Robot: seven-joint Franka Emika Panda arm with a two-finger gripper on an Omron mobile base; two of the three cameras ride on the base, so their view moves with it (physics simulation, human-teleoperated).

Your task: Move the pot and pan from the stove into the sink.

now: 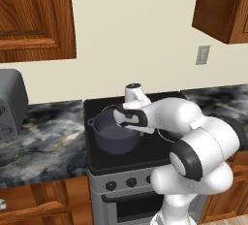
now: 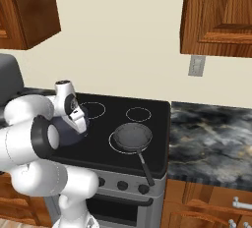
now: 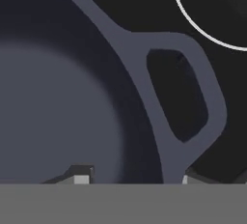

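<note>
One pot and one pan stand on the one stove. Three white burner rings can be counted on its glass, two of them bare at the back. Three black knobs show on the stove front in each base view. One loop handle of the pot shows up close, and the pan has one long handle. One wall socket is on the wall. One grey appliance sits on the surface at far left.

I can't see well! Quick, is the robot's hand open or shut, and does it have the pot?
Gripper: jaws straddling the pot rim by its handle; grip cannot be told.
</note>
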